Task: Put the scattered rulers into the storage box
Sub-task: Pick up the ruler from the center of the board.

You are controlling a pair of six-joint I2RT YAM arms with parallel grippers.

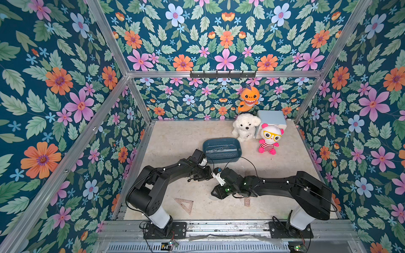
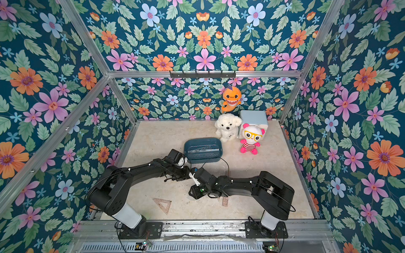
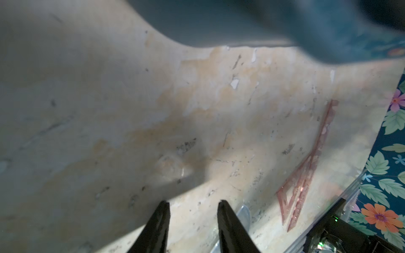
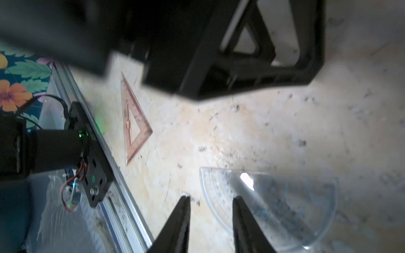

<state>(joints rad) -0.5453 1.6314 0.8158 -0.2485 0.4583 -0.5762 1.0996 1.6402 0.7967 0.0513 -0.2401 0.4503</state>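
1. the storage box sits mid-table, with straight rulers lying in it.
2. a plush dog and a doll stand behind it to the right, with a cube box behind them.
3. a set square lies near the front edge, left of a ruler end that is partly under the right arm.
4. a protractor lies flat, partly under the right gripper.

A robot-lab test cell is indicated by an aluminium-profile frame, floral-printed panel walls and robot arms bolted to a metal rail.
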